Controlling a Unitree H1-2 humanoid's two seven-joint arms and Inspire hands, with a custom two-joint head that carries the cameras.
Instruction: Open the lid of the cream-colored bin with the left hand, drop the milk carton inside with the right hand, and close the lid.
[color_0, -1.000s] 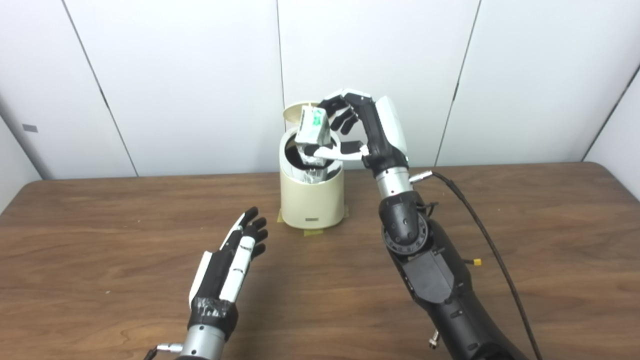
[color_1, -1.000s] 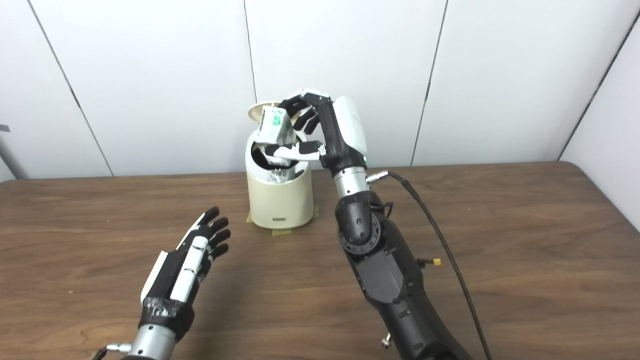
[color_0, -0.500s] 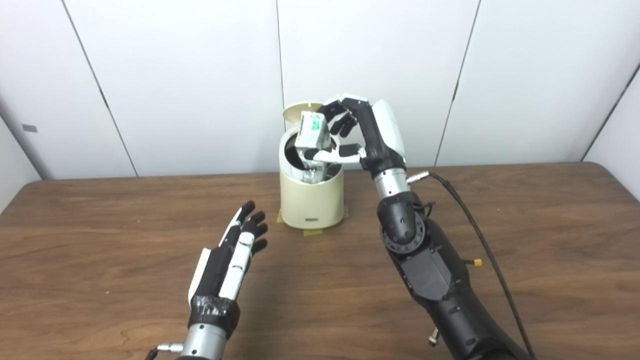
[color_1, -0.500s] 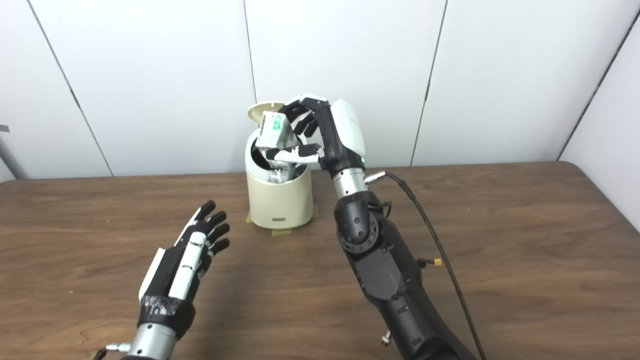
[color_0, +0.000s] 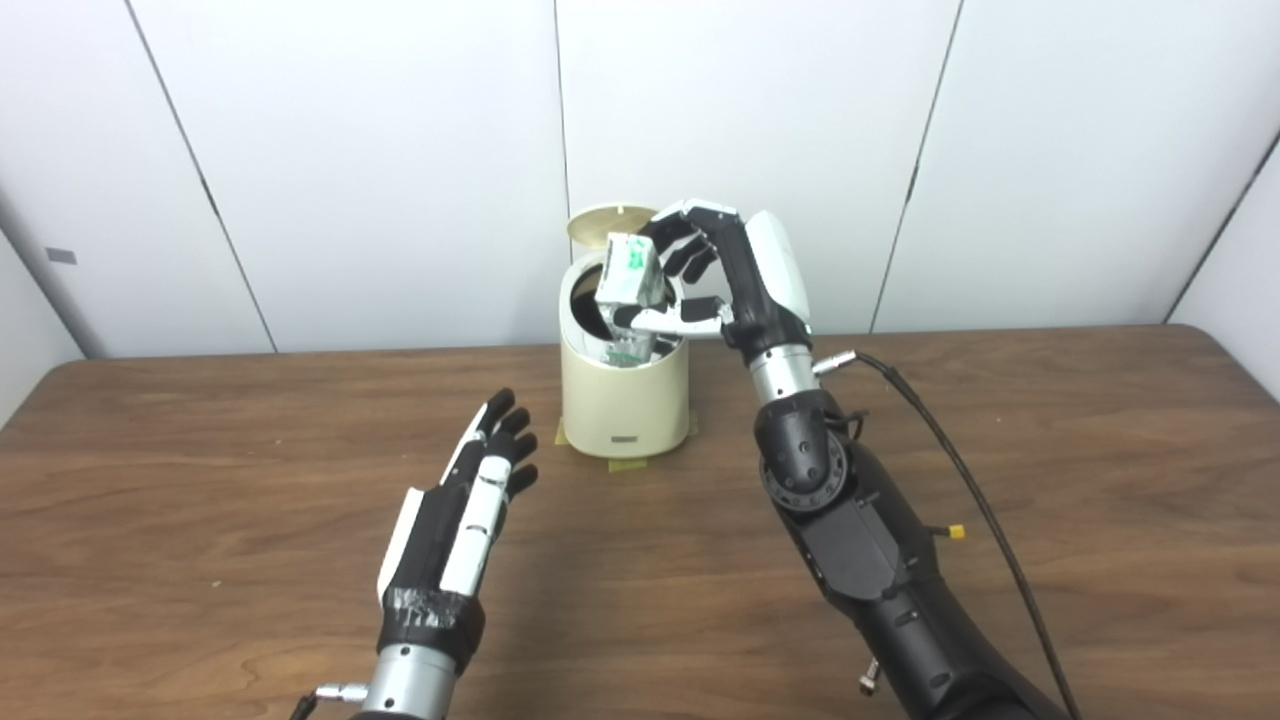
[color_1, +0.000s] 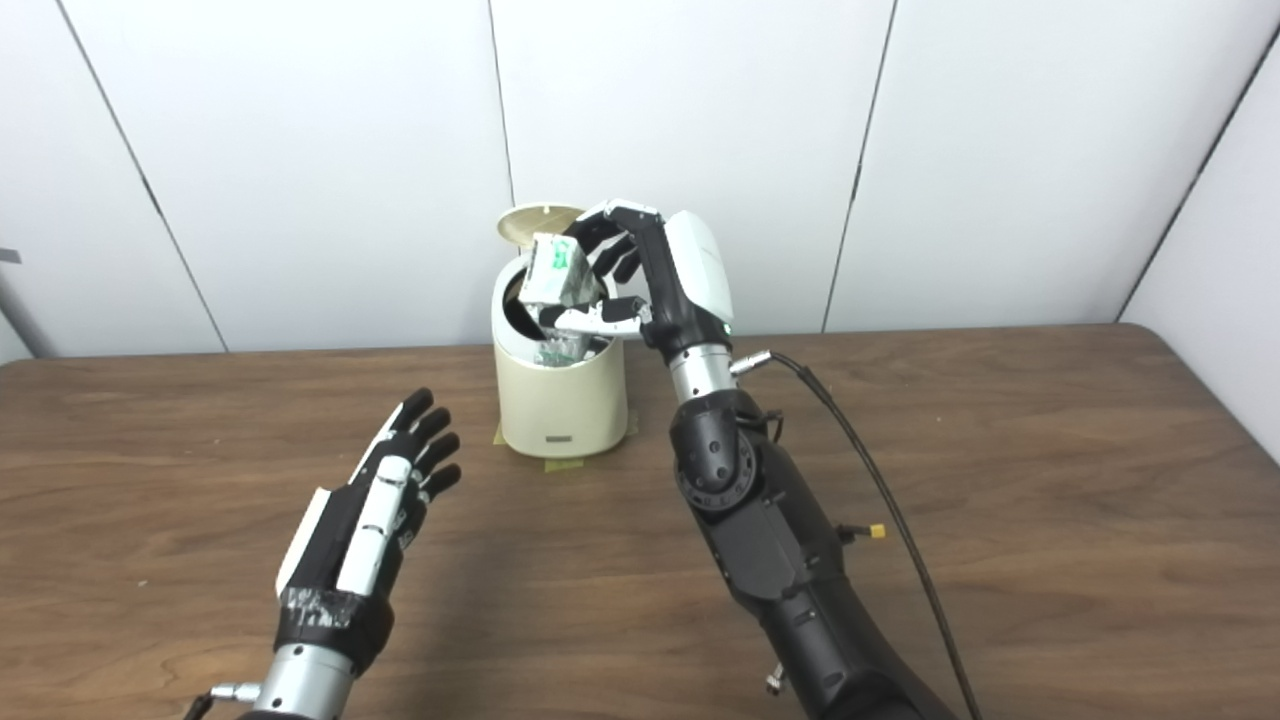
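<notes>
A: Now, where is the milk carton (color_0: 628, 272)?
B: Over the open mouth of the cream-colored bin (color_0: 625, 395), clasped in the right hand (color_0: 700, 275); lid (color_0: 607, 222) raised behind.
A: And the left hand (color_0: 470, 505)?
B: Empty, fingers spread, above the counter (color_0: 200, 480).

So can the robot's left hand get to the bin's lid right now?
Probably yes. The left hand is open and holds nothing, hovering over the table in front of the bin. The lid stands raised at the back, but the right hand with the milk carton crowds it.
</notes>
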